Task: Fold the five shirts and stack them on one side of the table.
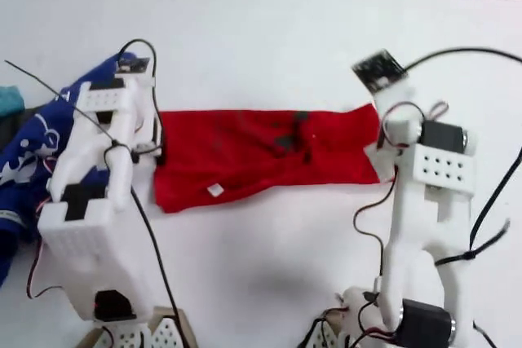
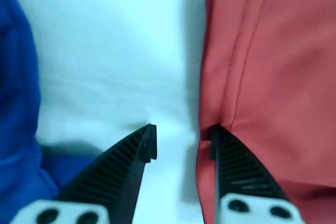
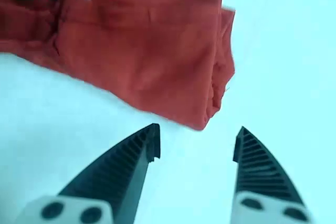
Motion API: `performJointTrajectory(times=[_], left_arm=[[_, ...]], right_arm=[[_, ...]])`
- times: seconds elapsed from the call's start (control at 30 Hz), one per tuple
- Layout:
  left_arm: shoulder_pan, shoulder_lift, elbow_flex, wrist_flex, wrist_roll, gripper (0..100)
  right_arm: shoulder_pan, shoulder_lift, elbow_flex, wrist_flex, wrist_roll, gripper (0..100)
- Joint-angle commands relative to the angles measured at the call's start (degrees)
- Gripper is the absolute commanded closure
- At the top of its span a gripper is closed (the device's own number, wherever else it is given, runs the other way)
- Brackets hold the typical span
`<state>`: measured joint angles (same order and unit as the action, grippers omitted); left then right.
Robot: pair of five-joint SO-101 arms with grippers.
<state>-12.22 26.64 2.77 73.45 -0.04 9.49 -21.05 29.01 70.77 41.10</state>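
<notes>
red shirt (image 1: 261,156): folded into long soft strip, frame centre | left gripper (image 2: 182,134): ribbed fingers apart | right gripper (image 3: 198,130): fingers apart

Both white arms sit side by side, well apart, each stretched forward from its base. The left arm (image 1: 94,160) has its wrist pitched down, and the left gripper (image 2: 182,135) points downward with its black ribbed fingers (image 2: 126,166) parted in a moderate gap. The right arm (image 1: 428,193) has its wrist tipped down likewise, and the right gripper (image 3: 197,135) has its black ribbed fingers (image 3: 262,166) spread wider than the left's.
</notes>
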Motion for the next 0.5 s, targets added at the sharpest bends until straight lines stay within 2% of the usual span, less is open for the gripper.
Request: performJointTrajectory(times=[0.0,0.17,0.47], left_arm=[[1.8,0.4,-6.1,5.5,0.5,80],[2.0,0.9,-15.6,15.5,0.4,80],[1.8,1.0,-16.7,16.5,0.4,80]], right_arm=[[2.7,-2.9,6.9,-5.9,0.3,75.9],[3.0,-2.9,15.7,-13.7,0.0,75.9],[3.0,-2.5,25.3,-24.5,0.0,75.9]])
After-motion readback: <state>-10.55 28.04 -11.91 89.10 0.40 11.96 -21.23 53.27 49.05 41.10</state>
